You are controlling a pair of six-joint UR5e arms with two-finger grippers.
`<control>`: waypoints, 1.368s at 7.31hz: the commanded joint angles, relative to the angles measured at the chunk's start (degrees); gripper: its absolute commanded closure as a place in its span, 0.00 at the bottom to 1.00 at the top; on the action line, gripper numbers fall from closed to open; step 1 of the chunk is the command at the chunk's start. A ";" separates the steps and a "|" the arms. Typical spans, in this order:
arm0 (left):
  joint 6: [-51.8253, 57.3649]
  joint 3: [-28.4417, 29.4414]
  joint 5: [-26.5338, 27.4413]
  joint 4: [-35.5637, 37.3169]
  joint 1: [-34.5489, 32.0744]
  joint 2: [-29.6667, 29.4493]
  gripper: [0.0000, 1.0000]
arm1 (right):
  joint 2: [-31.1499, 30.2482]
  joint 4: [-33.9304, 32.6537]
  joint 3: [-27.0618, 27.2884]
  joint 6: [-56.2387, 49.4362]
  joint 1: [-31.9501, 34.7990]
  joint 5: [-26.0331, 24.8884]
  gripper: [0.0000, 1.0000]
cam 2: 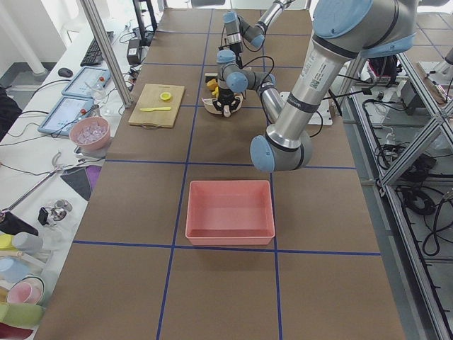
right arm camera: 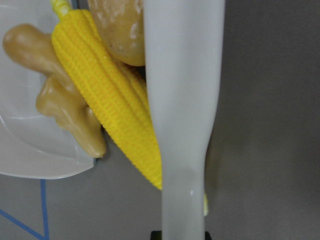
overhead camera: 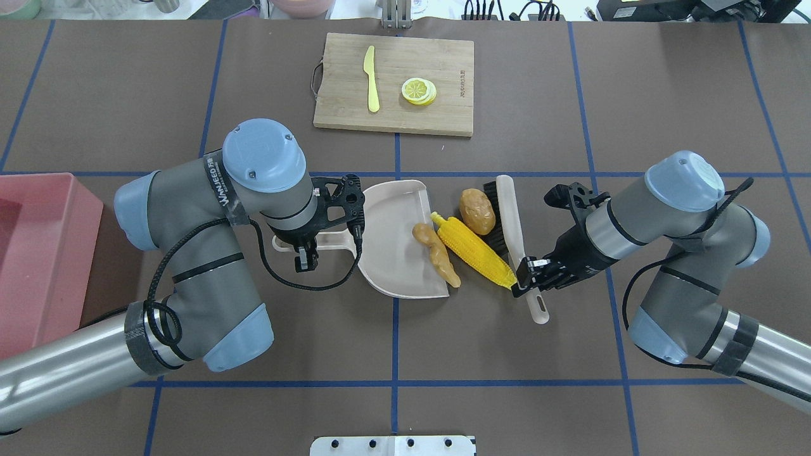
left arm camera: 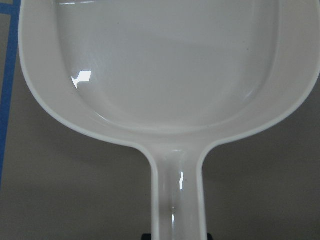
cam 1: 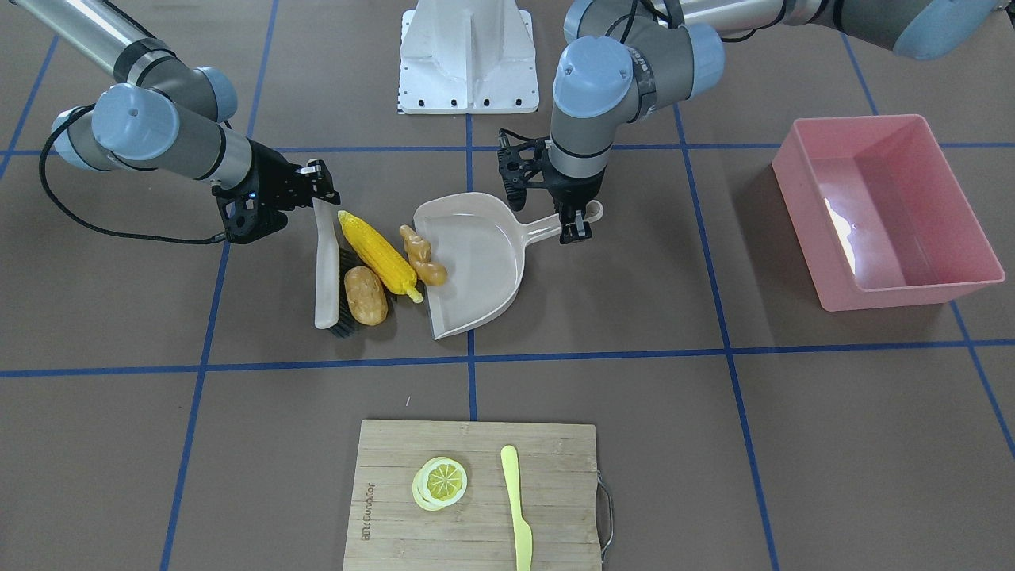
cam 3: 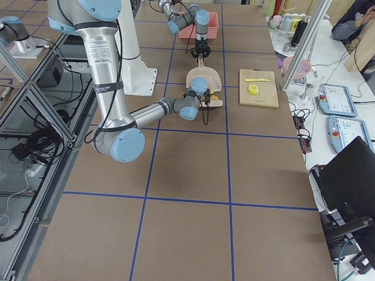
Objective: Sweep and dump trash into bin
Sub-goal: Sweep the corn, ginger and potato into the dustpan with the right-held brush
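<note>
The beige dustpan [cam 1: 476, 254] lies flat on the table, and my left gripper [cam 1: 575, 224] is shut on its handle [left arm camera: 177, 200]. My right gripper [overhead camera: 529, 273] is shut on the handle of a white brush [overhead camera: 512, 221] with black bristles. The trash lies between brush and pan. The tan ginger root [cam 1: 423, 255] rests on the pan's open lip. The yellow corn cob [cam 1: 379, 254] leans against it. The brown potato [cam 1: 365, 295] sits against the bristles. The pink bin [cam 1: 896, 297] stands apart, on my left side of the table.
A wooden cutting board [cam 1: 555, 476] with a lemon slice [cam 1: 440, 481] and a pale yellow knife [cam 1: 517, 507] lies at the table's far edge. The white robot base [cam 1: 468, 55] is behind the pan. Bare brown table separates the dustpan from the bin [overhead camera: 63, 180].
</note>
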 commanded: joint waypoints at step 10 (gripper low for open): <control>-0.53 0.66 -0.36 -4.04 0.14 0.96 1.00 | 12.99 -7.26 -0.48 8.35 -5.88 -5.38 1.00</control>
